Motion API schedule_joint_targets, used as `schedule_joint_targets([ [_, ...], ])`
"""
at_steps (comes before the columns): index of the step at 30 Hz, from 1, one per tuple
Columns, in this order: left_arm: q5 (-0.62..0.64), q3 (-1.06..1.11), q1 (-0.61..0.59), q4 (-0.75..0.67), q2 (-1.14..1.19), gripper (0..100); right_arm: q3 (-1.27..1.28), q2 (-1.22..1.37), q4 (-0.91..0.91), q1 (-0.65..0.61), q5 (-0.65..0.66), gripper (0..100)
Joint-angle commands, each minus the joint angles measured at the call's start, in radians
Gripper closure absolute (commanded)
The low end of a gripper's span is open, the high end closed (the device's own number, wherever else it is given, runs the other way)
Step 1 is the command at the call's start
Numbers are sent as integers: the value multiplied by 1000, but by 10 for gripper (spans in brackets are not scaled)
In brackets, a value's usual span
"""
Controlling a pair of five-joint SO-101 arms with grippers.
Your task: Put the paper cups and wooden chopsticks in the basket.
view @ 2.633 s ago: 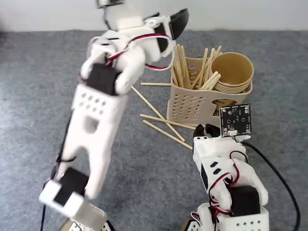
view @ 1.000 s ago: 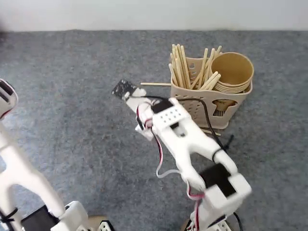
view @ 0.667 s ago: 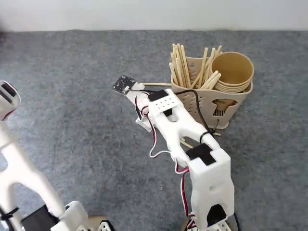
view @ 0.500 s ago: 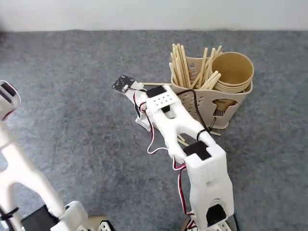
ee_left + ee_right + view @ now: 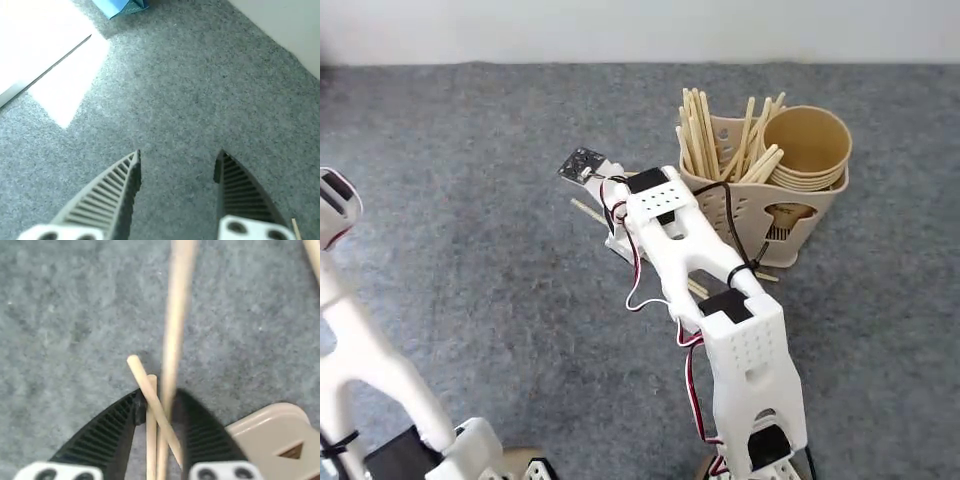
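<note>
Right wrist view: right pincer (image 5: 160,396) tight around chopsticks (image 5: 171,340) beside basket (image 5: 270,432); left pincer (image 5: 178,156) agape.

A gray carpet (image 5: 460,140) runs up to a white wall (image 5: 620,30). A blue thing (image 5: 122,6), maybe a bag, lies on the carpet.

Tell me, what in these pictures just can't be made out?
- High view: how many loose chopsticks lie beside the basket; the right arm covers most of them.
- High view: how many paper cups are stacked; the rims nest too tightly to count.
- Right wrist view: one chopstick in the right gripper is blurred, with its ends cut off by the edges.
- Left wrist view: the blue thing is cut off by the edge.
</note>
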Motion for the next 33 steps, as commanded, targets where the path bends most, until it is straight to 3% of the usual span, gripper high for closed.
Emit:
schedule_joint_targets([
  [1, -14, -7, -6, -9, -31, 772, 5, -5, 39, -36, -46, 991],
  [17, -14, -2, -8, -9, -31, 772, 6, -407, 300, -117, -126, 991],
  [22, -14, -2, -8, -9, -31, 772, 6, -575, 303, -117, -140, 991],
  [33, -12, -2, -8, -9, -31, 772, 5, -814, 156, -119, -327, 991],
])
